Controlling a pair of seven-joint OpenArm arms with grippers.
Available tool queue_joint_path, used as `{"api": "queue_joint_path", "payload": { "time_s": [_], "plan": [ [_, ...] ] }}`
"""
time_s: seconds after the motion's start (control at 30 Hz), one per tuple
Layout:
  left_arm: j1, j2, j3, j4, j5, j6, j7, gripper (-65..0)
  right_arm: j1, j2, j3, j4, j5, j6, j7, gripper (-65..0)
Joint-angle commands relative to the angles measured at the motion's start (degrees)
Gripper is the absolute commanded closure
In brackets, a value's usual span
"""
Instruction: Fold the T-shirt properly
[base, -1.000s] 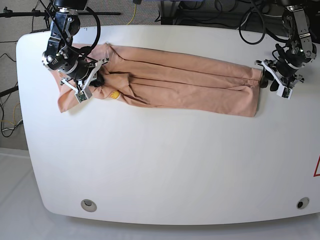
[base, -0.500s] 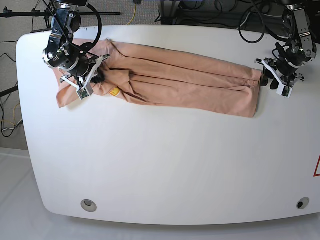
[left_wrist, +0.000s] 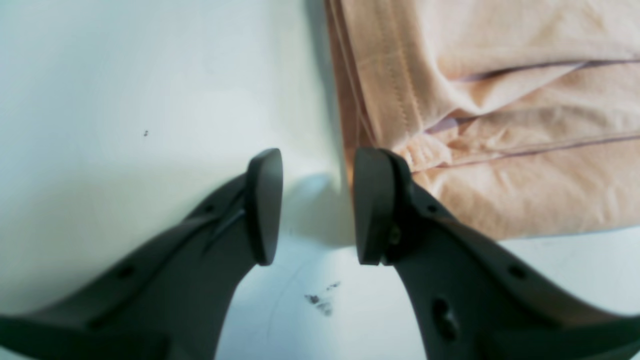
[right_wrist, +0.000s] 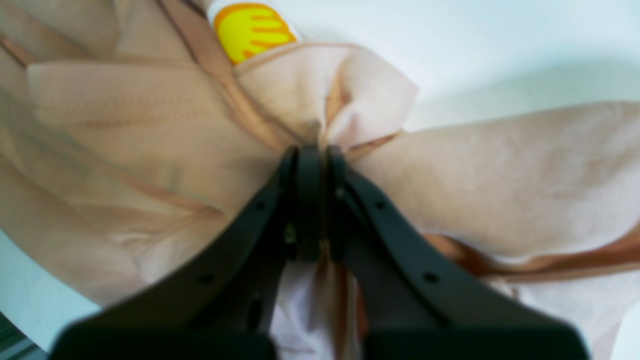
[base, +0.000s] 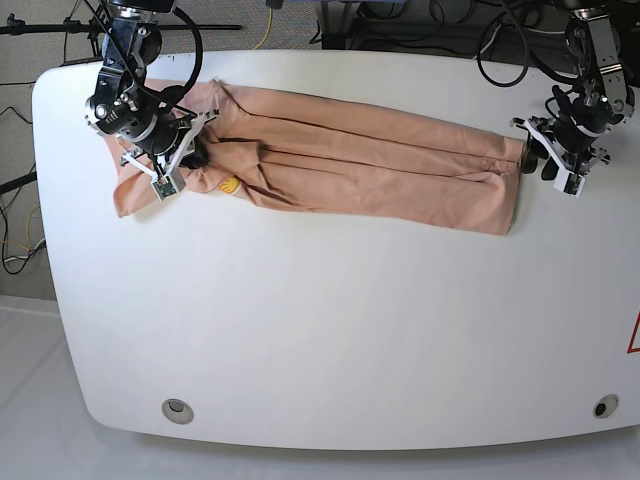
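Note:
The peach T-shirt (base: 370, 165) lies folded into a long band across the far part of the white table (base: 330, 320). Its yellow print (base: 229, 184) peeks out near the left end. My right gripper (base: 195, 155) is shut on a bunch of the T-shirt's (right_wrist: 500, 175) cloth just left of the yellow print (right_wrist: 250, 32), with the jaws (right_wrist: 310, 155) pressed together. My left gripper (base: 528, 160) stands open at the band's right end. Its fingertips (left_wrist: 312, 205) straddle bare table, and one finger (left_wrist: 372, 200) hovers over the T-shirt's (left_wrist: 500, 75) hem edge.
Two round holes sit near the table's front corners (base: 177, 409) (base: 603, 407). Cables and stands crowd the space behind the far edge (base: 420, 25). The near half of the table is plain white surface.
My right gripper has kept hold of the shirt's left end and barely moved. The left gripper has stayed put.

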Motion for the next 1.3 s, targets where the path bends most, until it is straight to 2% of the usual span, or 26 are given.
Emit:
{"api": "queue_joint_path", "payload": {
  "time_s": [0.0,0.87,1.27],
  "plan": [
    [-0.3,-0.9,-0.1,0.4,-0.6,0.0,-1.0,-21.9,0.4,0.5,0.1,1.2,0.5,-0.1,0.7,-0.5],
    [0.3,-0.6,0.1,0.5,-0.1,-0.3,-0.5,-21.7,0.4,0.3,0.3,1.1,0.0,-0.1,-0.1,-0.2],
    [1.0,-0.3,-1.4,4.5,-0.7,-0.6,0.1,-21.6,0.5,0.5,0.2,0.7,0.1,-0.1,0.3,-0.5]
  ]
}}
